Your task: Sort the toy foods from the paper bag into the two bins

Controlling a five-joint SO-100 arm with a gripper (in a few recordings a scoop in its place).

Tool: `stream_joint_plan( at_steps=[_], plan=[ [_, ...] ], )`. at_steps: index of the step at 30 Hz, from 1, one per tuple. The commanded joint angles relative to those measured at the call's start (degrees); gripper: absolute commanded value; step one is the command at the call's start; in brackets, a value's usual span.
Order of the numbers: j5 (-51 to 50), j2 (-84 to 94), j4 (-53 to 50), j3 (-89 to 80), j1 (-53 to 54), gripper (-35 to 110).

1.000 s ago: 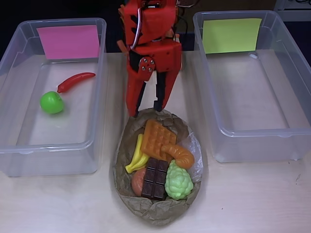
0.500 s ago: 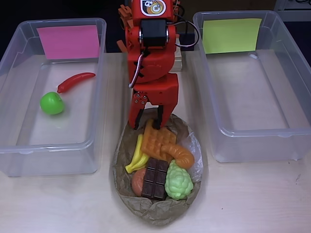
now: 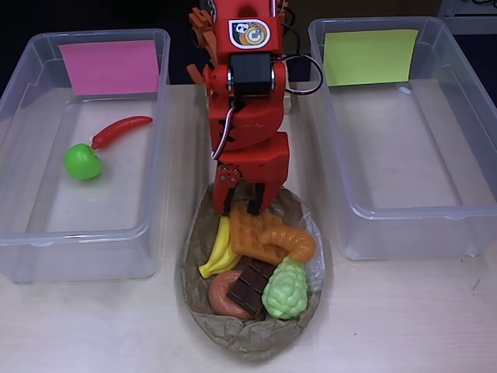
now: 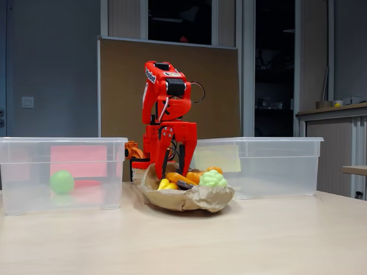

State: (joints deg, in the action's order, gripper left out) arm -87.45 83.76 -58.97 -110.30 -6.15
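Claw: the red claw (image 3: 243, 207) hangs over the far rim of the paper bag (image 3: 203, 299), fingers slightly spread, straddling the far edge of the orange waffle (image 3: 250, 230); whether they touch it I cannot tell.
Key relation: the waffle lies directly under and just near of the claw, tilted, its long side running far-left to near-right.
Waffle look: flat, gridded, orange, with the croissant (image 3: 293, 244) lying over its right end.
Bins: apple (image 3: 82, 162) and chili (image 3: 121, 130) in the left bin (image 3: 159, 109); right bin (image 3: 326, 124) holds no food.

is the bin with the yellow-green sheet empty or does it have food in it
Empty: the overhead view shows only the yellow-green sheet and bare clear floor inside that bin.
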Motion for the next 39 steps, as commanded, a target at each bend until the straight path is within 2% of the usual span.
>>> stream_joint_plan(
  at_steps=[1, 5, 11, 19, 32, 39],
  plan=[
    [-1.32, 1.14, -2.11, 2.29, -1.58, 18],
    [-0.97, 1.23, -2.46, 2.81, -2.11, 17],
    [-0.18, 1.32, -2.99, 3.34, -2.02, 0],
    [1.58, 2.29, -7.56, 6.33, -1.14, 0],
    [9.05, 8.09, -22.85, 18.81, 3.08, 0],
    [13.1, 16.79, -31.64, 22.15, 7.47, 0]
  ],
)
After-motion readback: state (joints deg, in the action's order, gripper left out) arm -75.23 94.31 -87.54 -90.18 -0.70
